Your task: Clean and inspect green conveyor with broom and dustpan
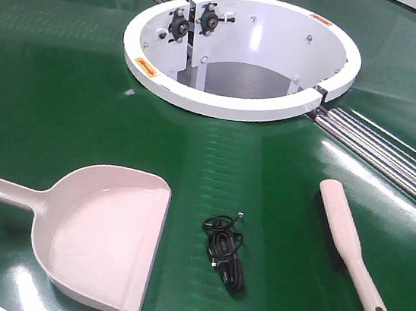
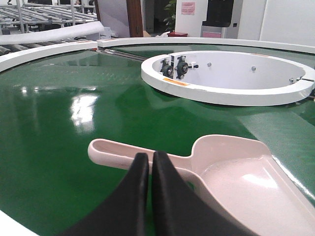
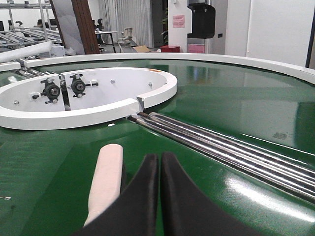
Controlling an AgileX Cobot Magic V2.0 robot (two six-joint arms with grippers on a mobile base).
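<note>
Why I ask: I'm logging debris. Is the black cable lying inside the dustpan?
No, the black cable lies on the green conveyor beside the dustpan, apart from it.

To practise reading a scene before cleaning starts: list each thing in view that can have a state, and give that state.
dustpan: flat on the green conveyor, empty, ungrasped.
broom: lying bristles down, ungrasped.
black cable: bundled, loose between them.
left hand: shut, empty.
right hand: shut, empty.

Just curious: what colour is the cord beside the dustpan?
Black; the cord shows best in the front view.
</note>
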